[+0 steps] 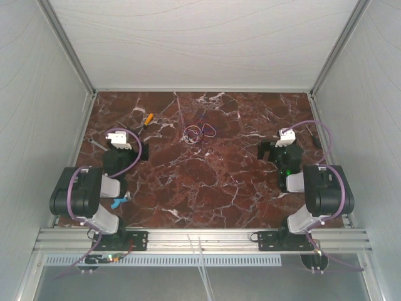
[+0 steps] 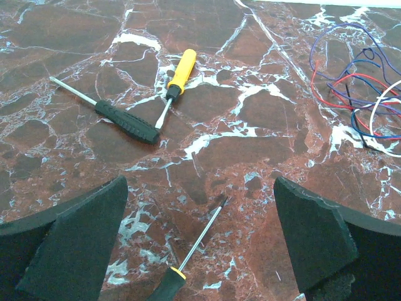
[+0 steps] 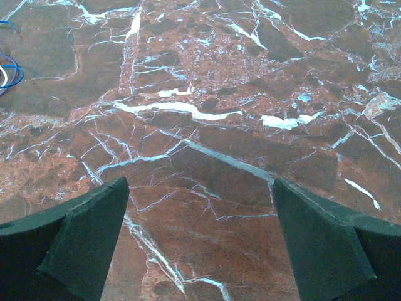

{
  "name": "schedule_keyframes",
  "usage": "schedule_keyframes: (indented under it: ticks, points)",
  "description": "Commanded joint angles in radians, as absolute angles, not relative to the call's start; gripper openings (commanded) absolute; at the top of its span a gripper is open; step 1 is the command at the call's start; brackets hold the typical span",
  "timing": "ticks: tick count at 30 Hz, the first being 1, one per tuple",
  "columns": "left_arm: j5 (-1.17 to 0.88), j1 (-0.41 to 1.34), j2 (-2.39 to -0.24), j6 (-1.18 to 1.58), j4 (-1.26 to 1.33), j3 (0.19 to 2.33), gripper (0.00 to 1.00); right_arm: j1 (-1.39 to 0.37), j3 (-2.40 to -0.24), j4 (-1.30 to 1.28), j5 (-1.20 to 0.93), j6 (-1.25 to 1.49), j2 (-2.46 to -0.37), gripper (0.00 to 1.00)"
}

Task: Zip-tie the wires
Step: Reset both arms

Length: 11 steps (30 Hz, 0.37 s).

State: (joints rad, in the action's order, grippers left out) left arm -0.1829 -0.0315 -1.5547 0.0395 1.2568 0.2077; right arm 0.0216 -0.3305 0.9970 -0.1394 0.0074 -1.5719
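Wires (image 1: 199, 132): loose tangle of red, blue, white and dark strands, lying flat on the red marble table (image 1: 207, 188), toward the far middle, between the two arms and well apart from both. Left gripper (image 2: 200, 188): jaws spread wide, nothing held, tangle off to its right. Right gripper (image 3: 200, 185): same deal, fingers far apart and empty, wire loops just peeking in at the left edge. Near the left one: yellow-handled screwdriver (image 2: 182, 72), tip right by a black-handled screwdriver (image 2: 122, 119), plus a thin screwdriver (image 2: 194, 251) lying between the fingers.
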Motion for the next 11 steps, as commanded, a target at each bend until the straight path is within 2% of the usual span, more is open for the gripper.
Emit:
schedule_keyframes:
  ticks: [1,11]
  points:
    - [-0.178,-0.029,-1.552,0.028,1.307,0.236,1.00,0.018,-0.338,1.026,-0.147,0.014,-1.572,0.98]
    - [-0.178,-0.030,-1.553,0.027,1.307,0.237,1.00,0.018,-0.339,1.023,-0.144,0.014,-1.572,0.98]
